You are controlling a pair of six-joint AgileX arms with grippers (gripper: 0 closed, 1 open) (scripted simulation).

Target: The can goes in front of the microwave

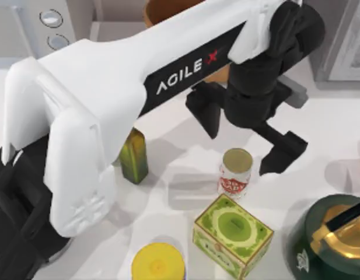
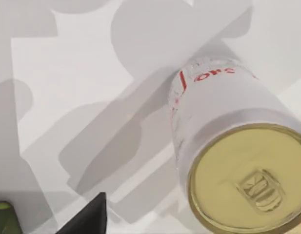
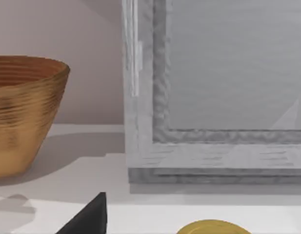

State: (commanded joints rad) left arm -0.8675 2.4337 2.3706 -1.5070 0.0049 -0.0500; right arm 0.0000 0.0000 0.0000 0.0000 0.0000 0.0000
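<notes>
The can (image 1: 236,173) stands upright a little right of the centre of the top view, on the white table (image 1: 320,134), just above the green box (image 1: 233,234) and apart from it. The microwave (image 1: 34,29) is in the upper left corner of the frame, well apart from the can, so the task is not yet begun with the can.

The left gripper (image 1: 247,137) hangs over the table just above the can in the frame, its fingers (image 1: 283,153) spread apart and holding nothing. One dark finger is right of the can, the other is up and left of it. In the left wrist view the can (image 2: 238,161) lies close under the camera, with its dull gold top turned toward it.

I judge the can stiff, light and smooth, so it can slip or tip. The best hold is on the round wall at the middle of its height, one finger on each side, not on the rim.

The right gripper (image 1: 343,224) is not clearly seen in the top view; I cannot tell its state
</notes>
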